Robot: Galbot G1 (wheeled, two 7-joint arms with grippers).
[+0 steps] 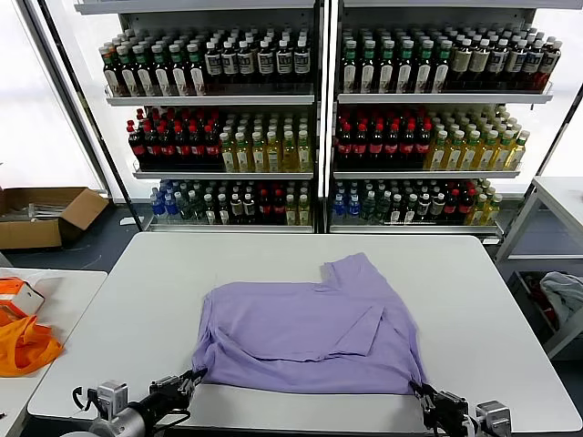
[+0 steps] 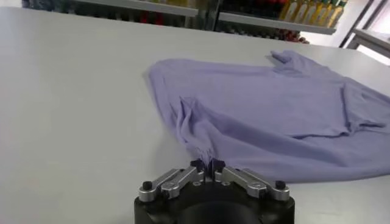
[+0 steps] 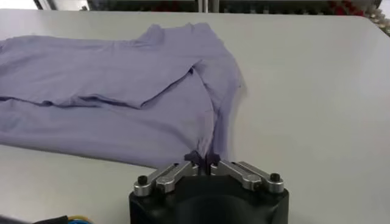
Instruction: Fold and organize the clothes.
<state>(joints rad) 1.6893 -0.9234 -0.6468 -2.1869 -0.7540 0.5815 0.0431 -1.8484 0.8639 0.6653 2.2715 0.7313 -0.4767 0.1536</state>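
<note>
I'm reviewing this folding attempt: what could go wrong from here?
The left gripper and right gripper are letting go of the T-shirt at its near corners, so the fabric might slip free. One sleeve is already doubled over, so creases may get folded in.

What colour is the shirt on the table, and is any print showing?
Plain lavender T-shirt, no print visible; the head view shows it best.
</note>
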